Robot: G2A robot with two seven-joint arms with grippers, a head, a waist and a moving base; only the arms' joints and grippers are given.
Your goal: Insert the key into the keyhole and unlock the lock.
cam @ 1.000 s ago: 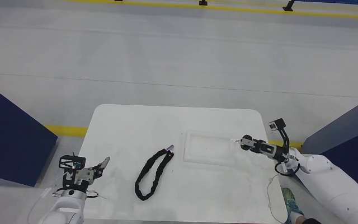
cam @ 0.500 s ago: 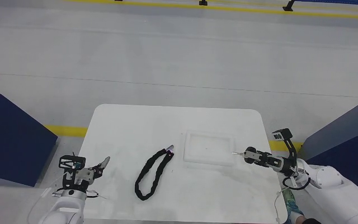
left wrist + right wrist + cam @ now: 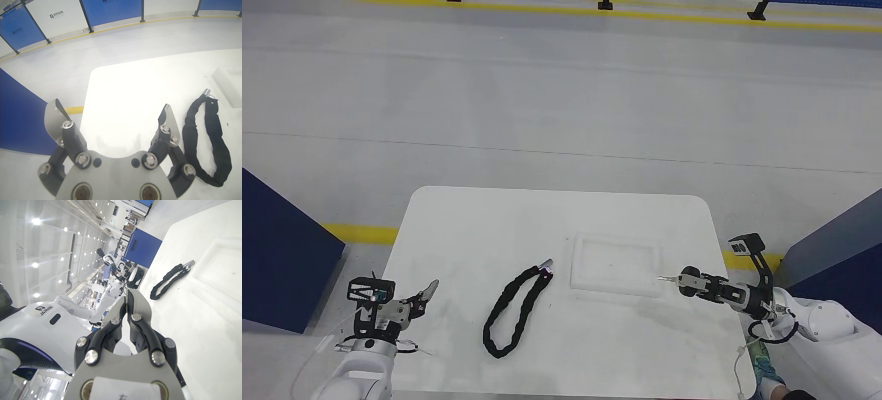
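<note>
A black fabric-covered chain lock (image 3: 510,312) lies in a loop on the white table (image 3: 492,220), its metal lock end (image 3: 544,268) pointing at the tray. My left gripper (image 3: 428,291) rests open near the table's front left corner, to the left of the chain (image 3: 190,121); nothing is between its fingers (image 3: 166,113). My right gripper (image 3: 680,280) hovers just off the tray's front right corner, shut, with a thin silvery key (image 3: 665,277) sticking out of its tips toward the chain. In the right wrist view the gripper (image 3: 128,294) has its jaws pressed together, and the chain (image 3: 166,279) lies beyond them.
A shallow white tray (image 3: 614,265) sits right of the chain, between it and the right gripper. The table's right edge lies under the right arm. Blue partitions stand on the floor at both sides of the table.
The right gripper has drawn back from over the tray's right edge toward the table's front edge, still shut. The left arm and the chain have not moved.
</note>
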